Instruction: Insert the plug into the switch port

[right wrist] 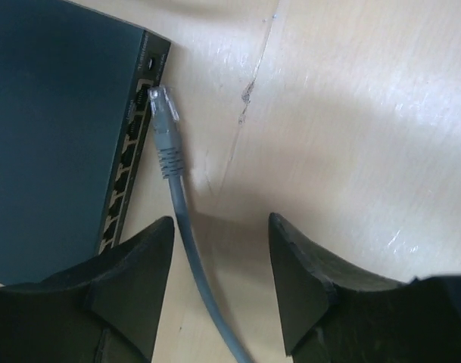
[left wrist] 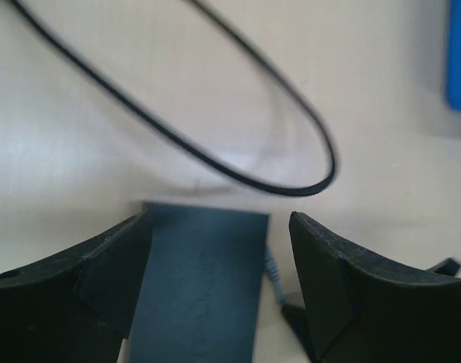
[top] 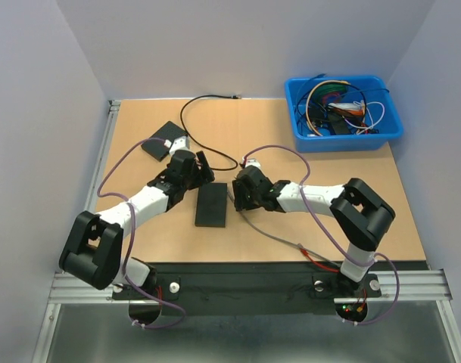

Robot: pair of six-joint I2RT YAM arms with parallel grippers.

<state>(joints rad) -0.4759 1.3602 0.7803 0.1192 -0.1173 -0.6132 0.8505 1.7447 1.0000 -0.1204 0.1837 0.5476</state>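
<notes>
The switch (top: 212, 204) is a flat black box lying mid-table. Its row of ports (right wrist: 126, 162) faces right in the right wrist view. A grey cable (right wrist: 191, 261) ends in a clear-tipped plug (right wrist: 163, 113), which lies on the table right beside the far ports, not inside one. My right gripper (right wrist: 221, 221) is open, with the cable running loose between its fingers, closer to the left one. My left gripper (left wrist: 219, 219) is open too and straddles the far end of the switch (left wrist: 200, 287). From above, both grippers (top: 202, 168) (top: 236, 195) flank the switch's far end.
A thin black cable (left wrist: 275, 181) loops on the table just beyond the left gripper. A second black box (top: 163, 140) lies at the back left. A blue bin (top: 342, 113) full of wires stands at the back right. The grey cable (top: 279, 236) trails toward the right arm's base.
</notes>
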